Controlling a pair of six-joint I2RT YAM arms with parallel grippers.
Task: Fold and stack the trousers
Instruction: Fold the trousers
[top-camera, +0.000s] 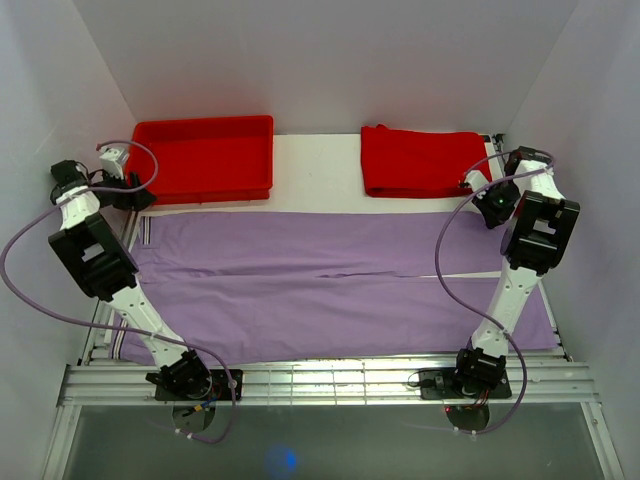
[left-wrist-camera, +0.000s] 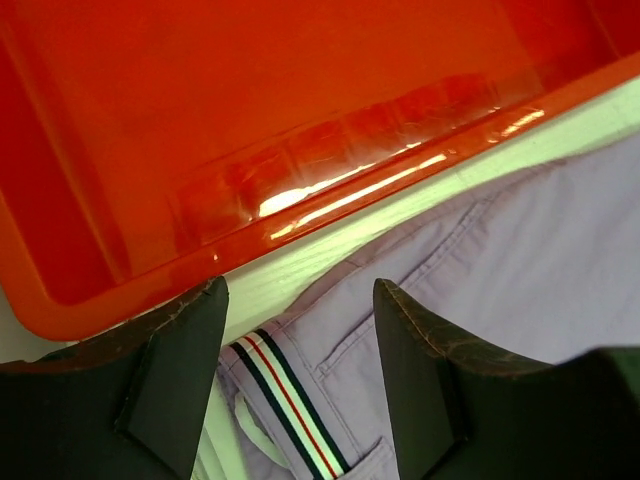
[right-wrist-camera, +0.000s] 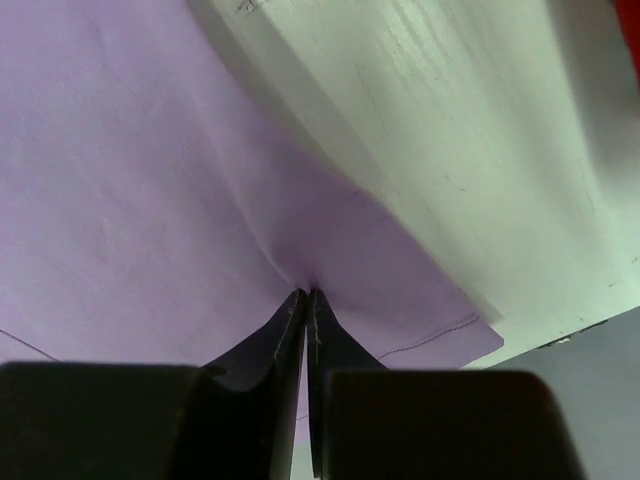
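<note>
Your right tool (right-wrist-camera: 305, 295) is closed on a small pucker of the trousers (top-camera: 330, 290), with the hem corner just beyond and to one side of its tips. Your left tool (left-wrist-camera: 300, 290) hangs open over the waistband corner, gripping nothing. The striped band (left-wrist-camera: 290, 410) lies between its fingers (left-wrist-camera: 190, 360). The trousers lie spread flat across the surface (right-wrist-camera: 480, 150), one end under each tool. As I judge it, the main risk is an uneven lift: if you raise the right side before the left has a hold, the pinch is thin enough to slip, or the cloth drags askew. The red tray (left-wrist-camera: 330, 215) sits just ahead of the left tool's fingertips, so a descent drifting forward could strike its rim or nip it with the fabric. A folded red cloth (top-camera: 420, 160) lies just past the right tool, and a wide sweep there could snag it.
</note>
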